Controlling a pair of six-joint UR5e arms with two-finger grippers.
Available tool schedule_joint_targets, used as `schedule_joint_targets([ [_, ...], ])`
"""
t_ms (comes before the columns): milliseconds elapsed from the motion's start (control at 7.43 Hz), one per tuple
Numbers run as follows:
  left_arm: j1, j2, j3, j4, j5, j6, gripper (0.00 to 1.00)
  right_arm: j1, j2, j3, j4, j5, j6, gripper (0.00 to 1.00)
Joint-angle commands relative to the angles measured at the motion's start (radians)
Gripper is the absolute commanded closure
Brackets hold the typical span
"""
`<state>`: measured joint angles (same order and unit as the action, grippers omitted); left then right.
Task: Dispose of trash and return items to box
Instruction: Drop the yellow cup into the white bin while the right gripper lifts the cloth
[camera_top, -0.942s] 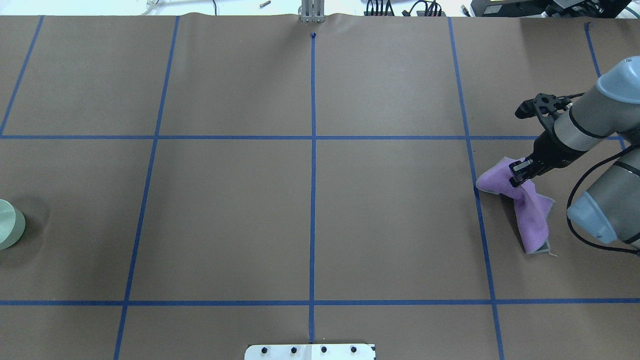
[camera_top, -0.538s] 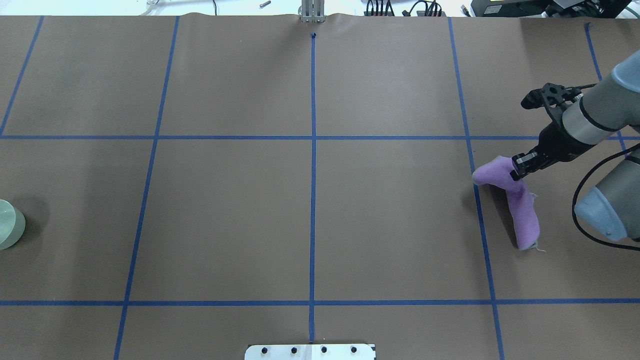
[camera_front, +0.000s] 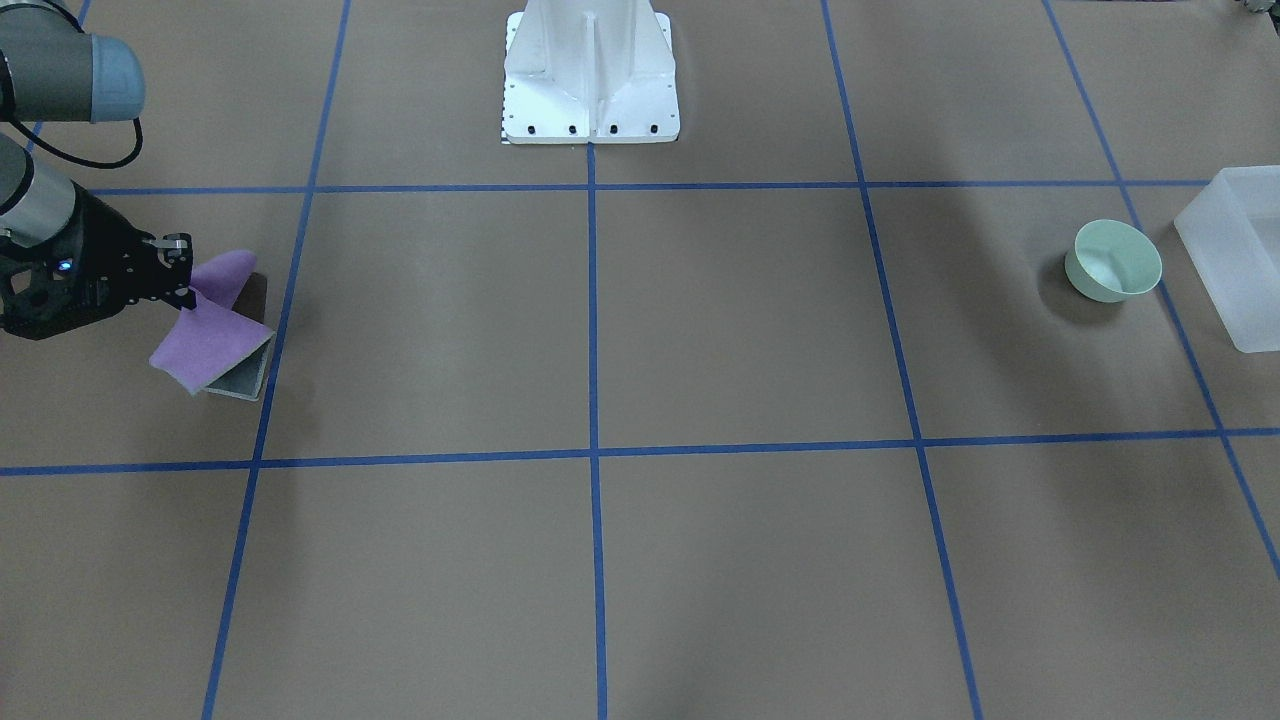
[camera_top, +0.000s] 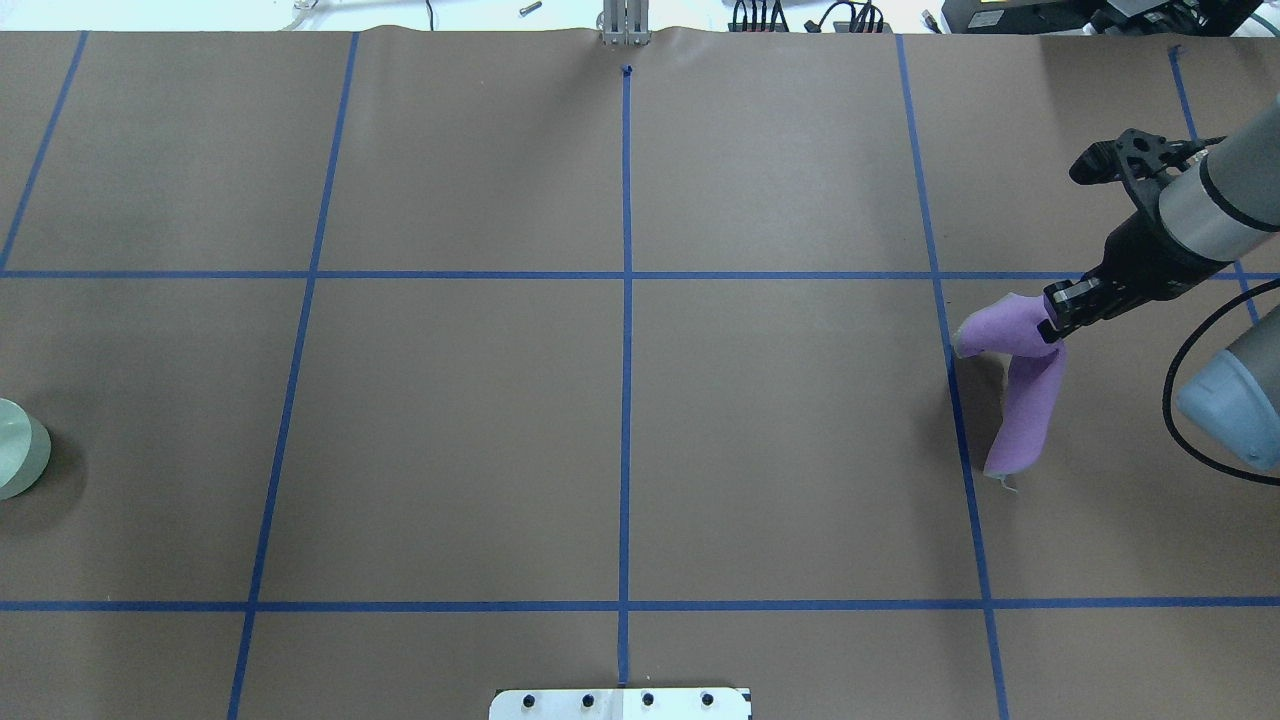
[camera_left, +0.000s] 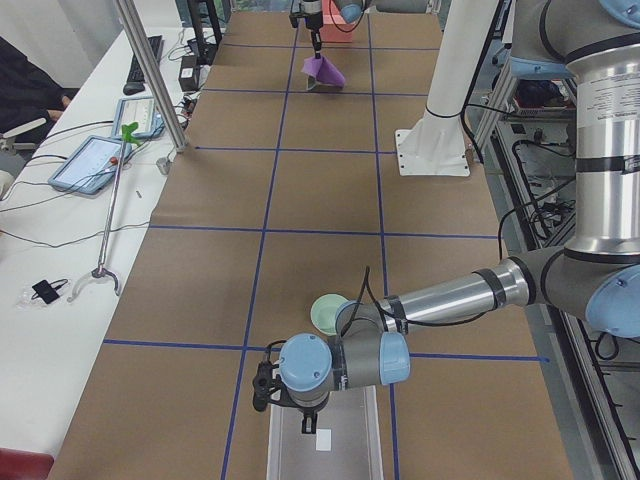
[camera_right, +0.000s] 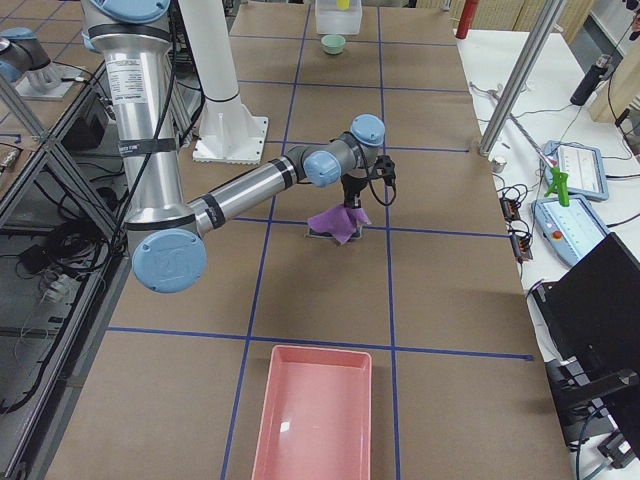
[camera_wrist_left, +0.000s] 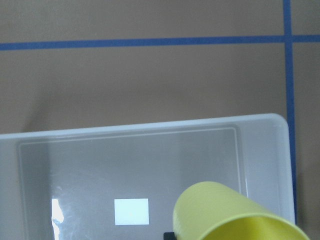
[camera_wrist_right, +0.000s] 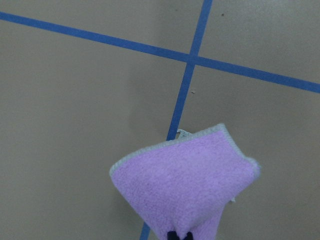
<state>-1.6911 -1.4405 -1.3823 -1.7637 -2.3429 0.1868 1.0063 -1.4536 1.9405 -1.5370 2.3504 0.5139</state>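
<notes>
My right gripper (camera_top: 1052, 318) is shut on the purple cloth (camera_top: 1020, 400) and holds it up at the table's right side; the cloth hangs folded below the fingers and also shows in the front view (camera_front: 205, 335) and the right wrist view (camera_wrist_right: 190, 190). My left gripper (camera_left: 308, 425) holds the yellow cup (camera_wrist_left: 235, 215) over the frosted-white box (camera_wrist_left: 150, 126). The mint-green bowl (camera_front: 1112, 262) stands upright on the table just beside the box (camera_front: 1235, 250), apart from it.
A pink tray (camera_right: 262, 420) lies at the table's end on my right. The white robot base (camera_front: 590, 70) stands at the table's middle edge. Blue tape lines cross the brown table cover.
My right gripper has risen with the cloth. The cloth has come off the table and now hangs narrower. The bowl has not moved.
</notes>
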Motion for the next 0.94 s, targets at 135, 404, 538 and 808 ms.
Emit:
schedule_joint_targets([
  [135, 0.057, 0.022, 0.04, -0.042, -0.007, -0.004, 1.0, 0.018, 0.001, 0.015, -0.017, 0.001, 0.0, 1.0],
  [404, 0.122, 0.023, 0.04, -0.046, -0.019, 0.0, 0.92, 0.034, -0.005, 0.017, -0.017, -0.002, -0.003, 1.0],
  [538, 0.137, 0.023, 0.04, -0.062, -0.019, 0.003, 0.22, 0.049, -0.007, 0.018, -0.017, -0.002, -0.003, 1.0],
  [808, 0.134, 0.06, 0.037, -0.235, -0.021, 0.023, 0.02, 0.09, -0.028, 0.047, -0.018, 0.0, -0.003, 1.0],
])
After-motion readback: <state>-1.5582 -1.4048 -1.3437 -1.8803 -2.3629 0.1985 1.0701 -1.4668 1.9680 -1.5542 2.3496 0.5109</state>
